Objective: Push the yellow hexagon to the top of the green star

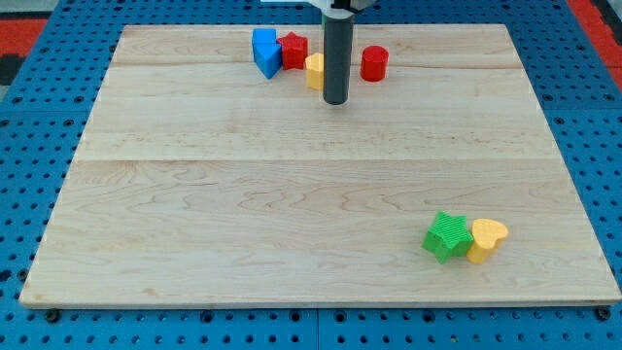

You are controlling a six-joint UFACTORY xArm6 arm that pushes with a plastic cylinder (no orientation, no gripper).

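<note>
The yellow hexagon sits near the view's top centre, partly hidden behind my rod. My tip rests on the board just to the right of and slightly below the hexagon, touching or nearly touching it. The green star lies far off at the view's bottom right, with a yellow heart touching its right side.
A blue block and a red block sit left of the hexagon, close together. A red cylinder stands to the right of my rod. The wooden board lies on a blue pegboard.
</note>
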